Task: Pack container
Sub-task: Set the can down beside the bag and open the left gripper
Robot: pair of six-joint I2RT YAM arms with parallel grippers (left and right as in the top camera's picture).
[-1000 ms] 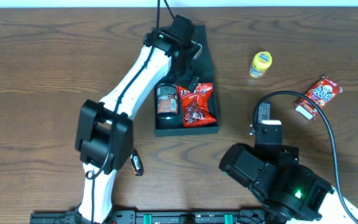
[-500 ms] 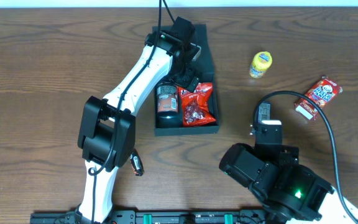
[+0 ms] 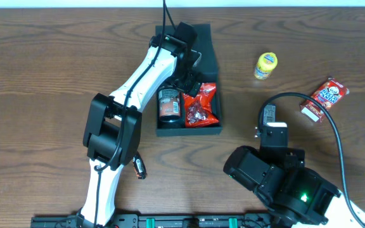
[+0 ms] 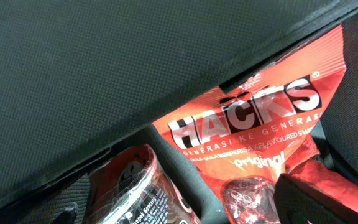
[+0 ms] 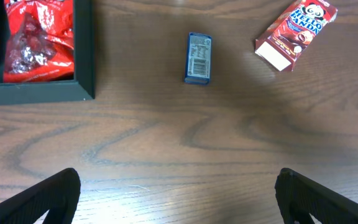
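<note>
The dark teal container (image 3: pixel 189 131) stands open at the table's middle back, its lid flap toward the far side. It holds a red Hacks bag (image 3: pixel 200 107) and a dark round packet (image 3: pixel 169 104). My left gripper (image 3: pixel 189 77) reaches into it from above. In the left wrist view the gripper (image 4: pixel 185 210) is open, its fingers on either side of the dark packet (image 4: pixel 135 186) and the Hacks bag (image 4: pixel 253 124), under the container's dark wall (image 4: pixel 135 62). My right gripper (image 5: pixel 178 190) is open and empty above bare table, right of the container's corner (image 5: pixel 84 50).
A small blue box (image 5: pixel 198 57) lies on the table ahead of the right gripper. A Hello Panda box (image 3: pixel 324 98) lies at the right, and a yellow-capped item (image 3: pixel 266 65) behind it. A small dark packet (image 3: pixel 139 166) lies by the left arm's base.
The left arm's elbow has swung a little to the right while its gripper stays inside the container. The right arm has not moved.
</note>
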